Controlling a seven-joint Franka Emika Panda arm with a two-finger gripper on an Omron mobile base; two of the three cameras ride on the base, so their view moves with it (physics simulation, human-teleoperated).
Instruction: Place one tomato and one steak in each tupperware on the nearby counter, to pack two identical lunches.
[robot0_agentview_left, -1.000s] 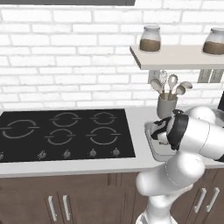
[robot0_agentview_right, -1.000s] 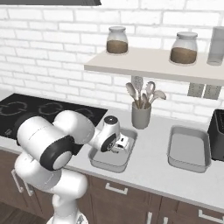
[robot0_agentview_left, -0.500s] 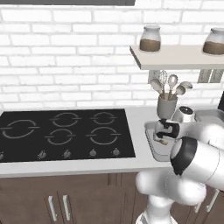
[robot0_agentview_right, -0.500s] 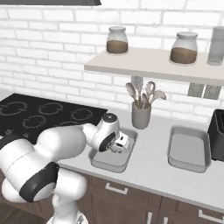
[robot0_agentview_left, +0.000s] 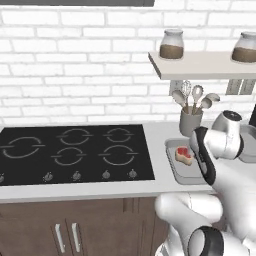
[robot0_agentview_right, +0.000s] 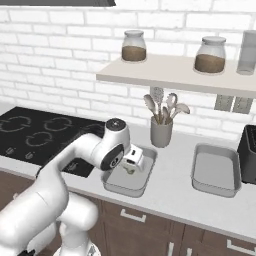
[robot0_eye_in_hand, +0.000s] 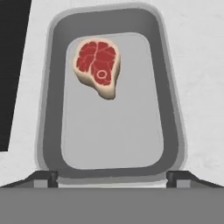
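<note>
Pincer (robot0_eye_in_hand: 112, 181) fingers stand wide apart, empty, above the near tupperware (robot0_eye_in_hand: 47, 109); steak (robot0_eye_in_hand: 99, 66) lies flat inside it, toward one end; this container sits on the pale tabletop (robot0_agentview_right: 170, 187) beside the stove (robot0_agentview_left: 75, 150); a second tupperware (robot0_agentview_right: 215, 170) rests further right.

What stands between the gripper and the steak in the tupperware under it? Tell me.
Nothing visible does. In the hand view the steak lies alone on the floor of the near tupperware, with bare tray between it and the open gripper above. The second tupperware sits apart on the counter.
</note>
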